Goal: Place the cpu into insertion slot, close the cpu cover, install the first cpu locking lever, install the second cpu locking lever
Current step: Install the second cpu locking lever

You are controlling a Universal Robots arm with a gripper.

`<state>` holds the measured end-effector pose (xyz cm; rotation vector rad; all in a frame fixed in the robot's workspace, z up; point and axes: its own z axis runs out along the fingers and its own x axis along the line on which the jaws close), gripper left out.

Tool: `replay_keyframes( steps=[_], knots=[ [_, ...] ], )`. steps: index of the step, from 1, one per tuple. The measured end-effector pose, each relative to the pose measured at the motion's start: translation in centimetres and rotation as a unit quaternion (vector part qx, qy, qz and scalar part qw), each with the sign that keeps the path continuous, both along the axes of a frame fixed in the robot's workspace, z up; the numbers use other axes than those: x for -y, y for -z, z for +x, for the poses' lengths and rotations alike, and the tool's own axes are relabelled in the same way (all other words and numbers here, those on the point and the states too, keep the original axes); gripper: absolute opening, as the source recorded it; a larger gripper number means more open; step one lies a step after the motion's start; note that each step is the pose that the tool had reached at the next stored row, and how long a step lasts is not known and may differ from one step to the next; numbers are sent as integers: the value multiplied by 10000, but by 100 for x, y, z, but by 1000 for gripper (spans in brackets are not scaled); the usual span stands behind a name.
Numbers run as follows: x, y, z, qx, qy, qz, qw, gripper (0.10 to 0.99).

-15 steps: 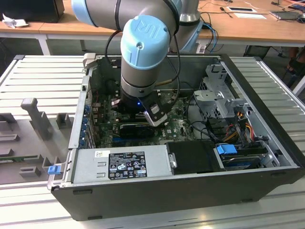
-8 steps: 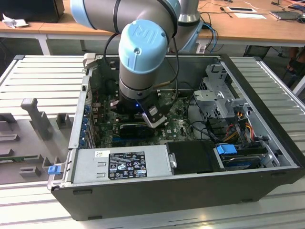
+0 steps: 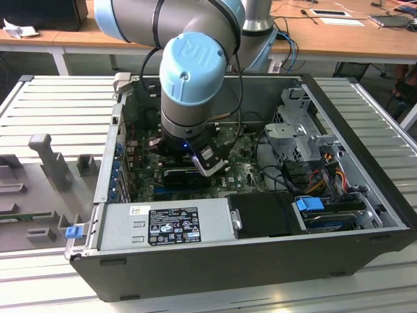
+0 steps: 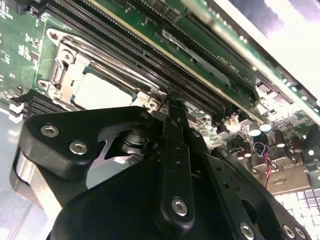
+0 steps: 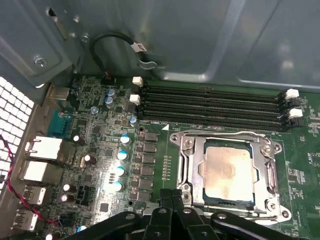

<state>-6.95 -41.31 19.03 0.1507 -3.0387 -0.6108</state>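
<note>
Gripper point(image 5: 172, 197): lowered into the open computer case point(image 3: 365, 254), just beside the socket edge; fingers point(image 4: 172, 125) are seen pressed together, nothing gripped between them.
CPU point(image 5: 227, 172): seated in the insertion slot point(image 5: 197, 172), pale top exposed in both wrist views.
CPU cover point(image 5: 265, 150): folded down flat around the chip.
Memory slots point(image 5: 210, 105): located beside the socket on the green board point(image 5: 100, 150).
</note>
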Motion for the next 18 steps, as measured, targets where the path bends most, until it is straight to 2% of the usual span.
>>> replay_keyframes(
  steps=[2, 6, 15, 18],
  knots=[
    [1, -16, -2, 1, -1, 5, 10000, 106],
    [0, -135, -4, 0, 0, 24, 10000, 106],
    [-1, -308, -4, 0, 0, 25, 10000, 106],
    [-1, -321, -3, 1, 0, 26, 10000, 106]
  ],
)
